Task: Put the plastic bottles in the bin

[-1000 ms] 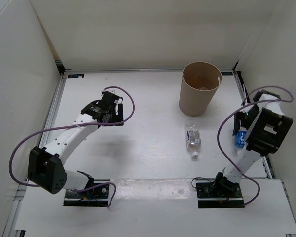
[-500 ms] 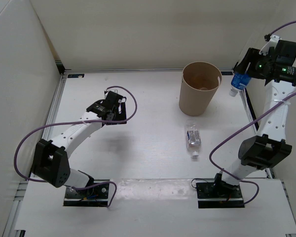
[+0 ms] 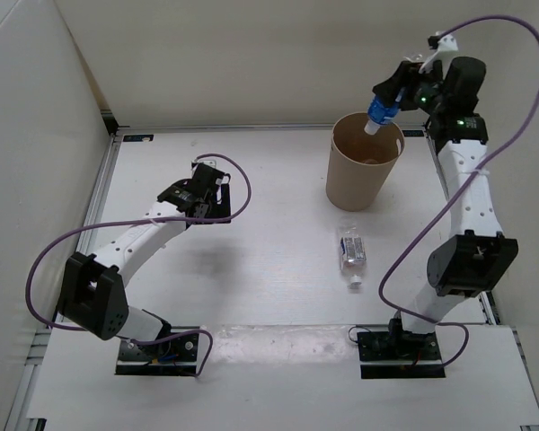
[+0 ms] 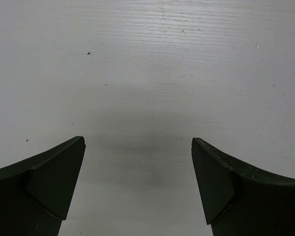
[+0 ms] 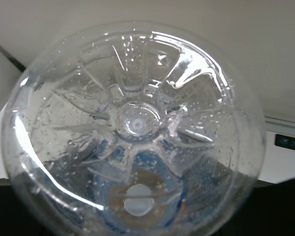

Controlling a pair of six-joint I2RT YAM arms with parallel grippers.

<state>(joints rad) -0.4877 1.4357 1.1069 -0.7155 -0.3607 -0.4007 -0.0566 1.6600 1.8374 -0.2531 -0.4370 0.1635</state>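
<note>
Blue-labelled bottle (image 3: 377, 117) is pinched in the right end effector (image 3: 397, 93), which is way up in the air at the far right. The bottle pokes out of it down and to the left, white cap at the low end, and from the top camera that cap lines up with the far part of the bin's opening. The bin (image 3: 341, 184) is the tall tan cylinder standing upright on the white worktop (image 3: 269, 296), far side, right of centre. There's some pale stuff down at its bottom, but I can't tell what. From the right wrist camera you're basically staring at the bottle's base (image 5: 137, 123): clear plastic, star-shaped ridges, little droplets all over, a bit of blue showing through and the cap as a pale disc at the other end. It fills the view, so the fingers are mostly hidden behind it. The pale-labelled bottle (image 3: 351, 249) lies on its side on the worktop, near side of the bin and apart from it, cap pointing toward the near edge. The left end effector (image 4: 137, 187) is spread wide with nothing between the fingers (image 4: 44, 187), low over bare worktop on the left half, well apart from the bin and both bottles.
</note>
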